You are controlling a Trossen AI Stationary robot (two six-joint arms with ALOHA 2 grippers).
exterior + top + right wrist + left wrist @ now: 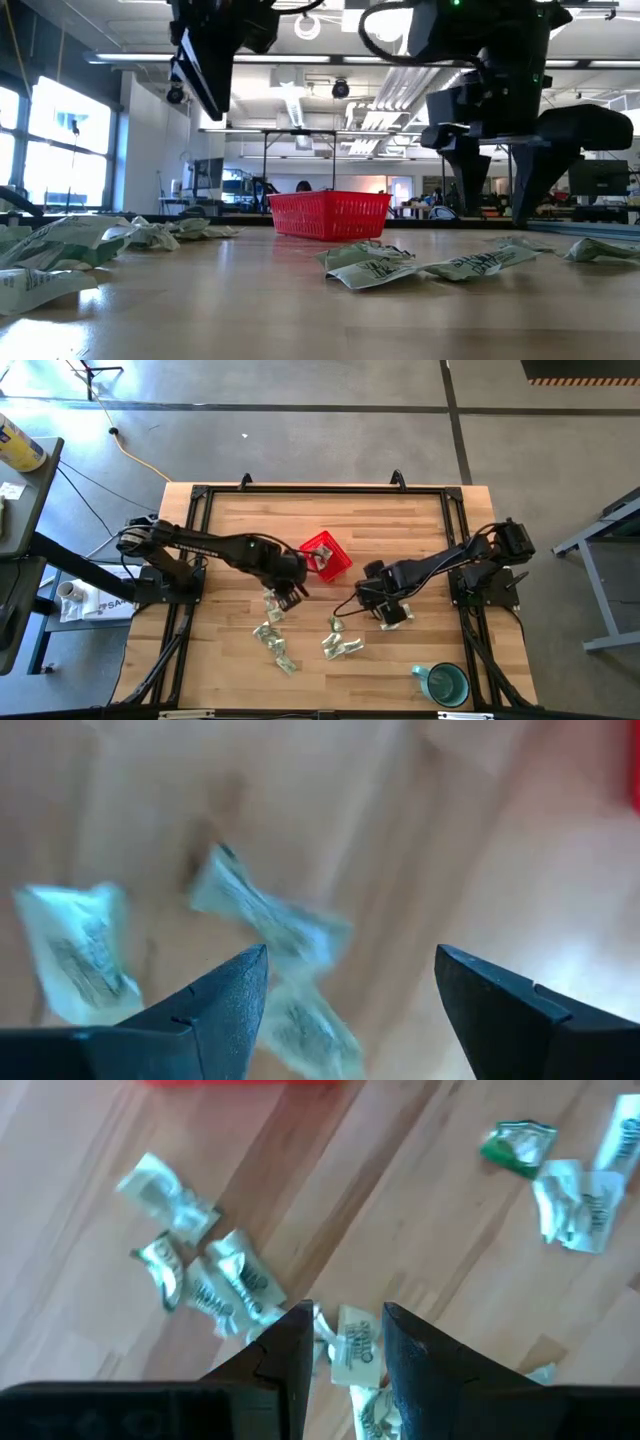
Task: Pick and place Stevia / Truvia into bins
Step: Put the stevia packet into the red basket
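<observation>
So the left gripper (290, 596) is hanging just past the near corner of the red basket (325, 555); its jaws are standing partly apart with one packet (355, 1342) sitting in the gap, and honestly I can't tell if it's properly pinching it or just hovering over it. In the left wrist view that packet's long side is running roughly along the fingers (290, 1345), not across them. The right gripper (385, 610) is waiting wide open and holding nothing, right above its own little pile (340, 645) nearer the front edge, with a twisted packet (265, 925) lying between its tips. More packets are lying scattered on the wood in front of the left arm (275, 640). Basket's sitting mid-table, closer to the left arm, so I'd guess that one's dropping first; bare table between them. Only thing crowding the front right corner is the teal mug (445, 683).
</observation>
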